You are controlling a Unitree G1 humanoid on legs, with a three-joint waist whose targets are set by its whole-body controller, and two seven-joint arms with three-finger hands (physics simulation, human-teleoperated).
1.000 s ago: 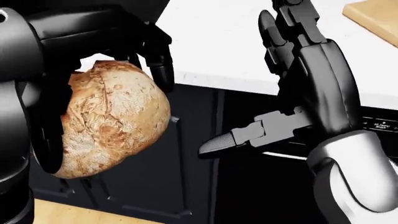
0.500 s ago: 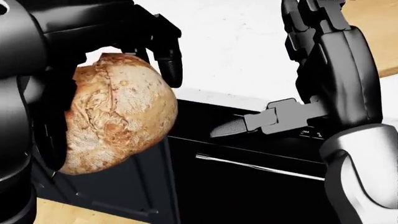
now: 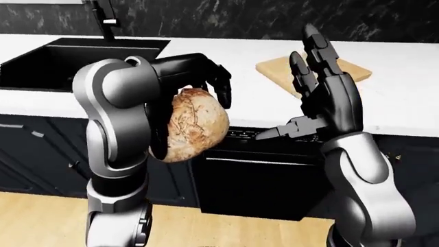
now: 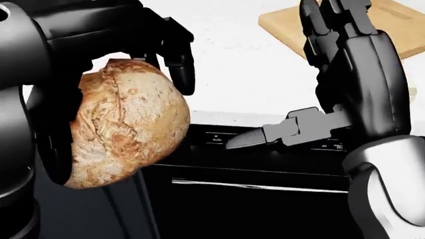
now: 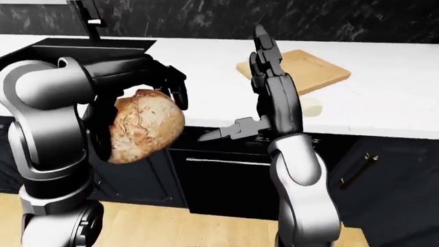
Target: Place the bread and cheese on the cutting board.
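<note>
White tabletop [image 3: 411, 98] runs across the eye views, black sink [image 3: 62, 56] at its left end, dark dishwasher [image 3: 253, 175] below it. Cutting board [image 5: 309, 69] lies bare on the tabletop at upper right. Bread [image 4: 126, 124], a round loaf, is held off the tabletop, gripped by the left hand [image 4: 143, 47]. Right hand [image 4: 345, 64] empty, fingers spread, upright beside it. Pale piece [image 5: 312, 105] just below the board, partly hidden.

Before you: white counter [image 5: 384, 110] carrying the wooden cutting board [image 5: 312, 69], a pale cheese piece [image 5: 310, 106] just beside its near edge, and the black sink [image 3: 75, 56] inset at left.
</note>
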